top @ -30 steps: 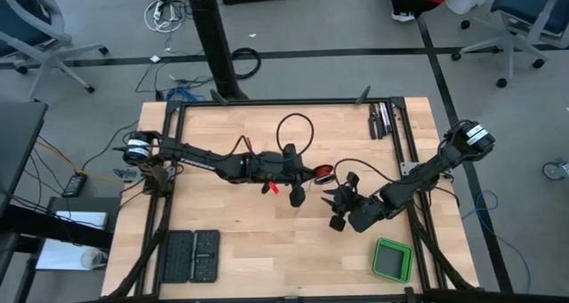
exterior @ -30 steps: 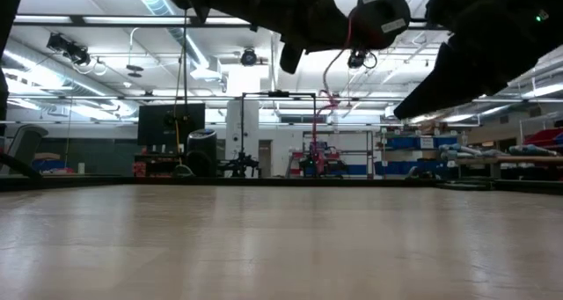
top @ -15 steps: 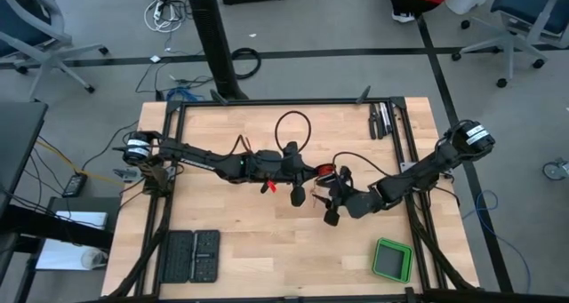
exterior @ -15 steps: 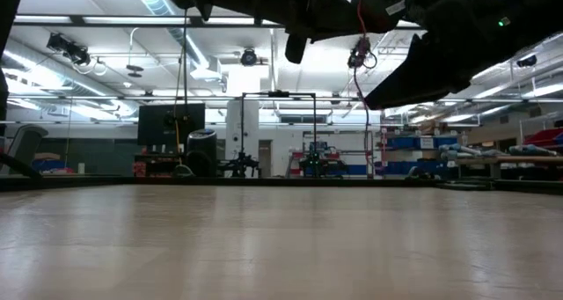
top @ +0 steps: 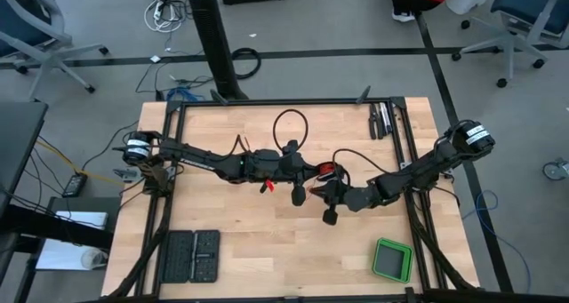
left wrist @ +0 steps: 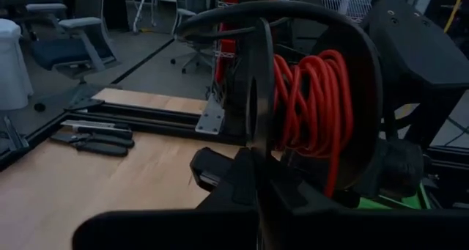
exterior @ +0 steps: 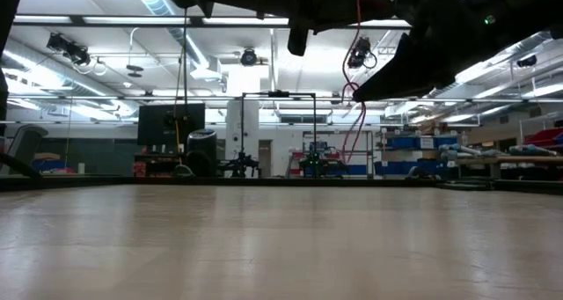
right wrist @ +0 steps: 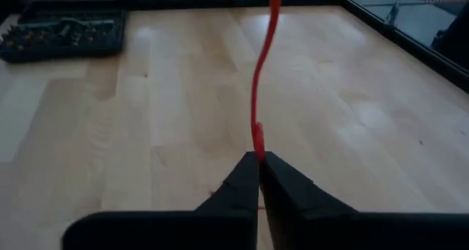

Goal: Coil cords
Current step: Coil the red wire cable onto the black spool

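Red-orange cord [left wrist: 314,111], thin and glossy, wound in loops.

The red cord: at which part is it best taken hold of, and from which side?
Grip the free strand of the red cord, not the turns wound on the spool. It hangs loose and thin, so pinch it from the side, as the right end effector does now, shut on it.

Two slim black jointed arms [top: 209,158], each with a white-ringed base joint [top: 136,147] and a looping black cable [top: 291,123] above the table [top: 231,250].
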### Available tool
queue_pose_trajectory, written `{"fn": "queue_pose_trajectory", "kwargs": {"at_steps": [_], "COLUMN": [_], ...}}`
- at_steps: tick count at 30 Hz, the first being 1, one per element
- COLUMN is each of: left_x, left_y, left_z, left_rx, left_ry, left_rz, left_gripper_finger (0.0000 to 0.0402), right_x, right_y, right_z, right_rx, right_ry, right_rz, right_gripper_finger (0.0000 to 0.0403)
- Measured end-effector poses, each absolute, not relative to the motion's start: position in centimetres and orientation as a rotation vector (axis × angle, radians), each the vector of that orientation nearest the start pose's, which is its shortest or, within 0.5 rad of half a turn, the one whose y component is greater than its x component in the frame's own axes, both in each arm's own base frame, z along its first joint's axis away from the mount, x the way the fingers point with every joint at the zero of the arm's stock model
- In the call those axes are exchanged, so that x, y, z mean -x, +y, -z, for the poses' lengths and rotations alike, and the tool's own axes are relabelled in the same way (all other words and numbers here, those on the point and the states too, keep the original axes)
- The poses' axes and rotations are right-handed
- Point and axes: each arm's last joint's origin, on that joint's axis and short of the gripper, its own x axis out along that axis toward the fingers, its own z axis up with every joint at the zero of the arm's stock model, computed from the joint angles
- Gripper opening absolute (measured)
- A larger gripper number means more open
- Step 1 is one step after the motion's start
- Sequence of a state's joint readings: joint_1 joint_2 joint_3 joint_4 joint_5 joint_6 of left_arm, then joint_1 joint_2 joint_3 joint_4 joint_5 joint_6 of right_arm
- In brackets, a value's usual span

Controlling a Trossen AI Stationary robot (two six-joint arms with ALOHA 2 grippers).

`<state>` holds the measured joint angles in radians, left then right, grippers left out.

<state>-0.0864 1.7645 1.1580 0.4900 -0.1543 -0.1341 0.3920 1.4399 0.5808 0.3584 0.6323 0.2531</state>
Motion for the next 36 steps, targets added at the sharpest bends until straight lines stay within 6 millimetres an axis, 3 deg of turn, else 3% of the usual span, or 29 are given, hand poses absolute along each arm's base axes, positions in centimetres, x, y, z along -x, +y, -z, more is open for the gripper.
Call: {"fn": "queue_pose_trajectory", "kwargs": {"at_steps": [7, 14, 18, 24, 32, 36], "left_x": [-40.0, -39.8, -39.8, -39.7, -39.5, -39.4], "left_y": [-4.0, -4.9, -4.9, -4.9, -4.6, -4.4], "left_z": [-25.9, -25.5, -25.4, -25.1, -24.4, -24.1], "left_rx": [0.107, 0.05, 0.072, 0.094, 0.069, 0.049], "left_ry": [0.127, 0.164, 0.175, 0.203, 0.278, 0.3], "left_rz": [-0.037, -0.107, -0.108, -0.113, -0.185, -0.261], "left_gripper_finger": [0.0001, 0.0001, 0.0001, 0.0001, 0.0001, 0.0001], "right_x": [-24.4, -21.1, -19.2, -18.2, -18.7, -19.2], "right_y": [8.6, 8.6, 8.5, 8.2, 8.3, 8.4], "right_z": [-16.7, -17.6, -19.2, -21.9, -25.9, -27.8], "right_rx": [-0.008, -0.057, -0.088, -0.105, 0.018, -0.007], "right_ry": [0.494, 0.56, 0.509, 0.417, 0.337, 0.317], "right_rz": [0.413, 0.523, 0.555, 0.517, 0.528, 0.484], "right_gripper_finger": [0.0003, 0.0001, 0.0001, 0.0001, 0.0, 0.0]}}
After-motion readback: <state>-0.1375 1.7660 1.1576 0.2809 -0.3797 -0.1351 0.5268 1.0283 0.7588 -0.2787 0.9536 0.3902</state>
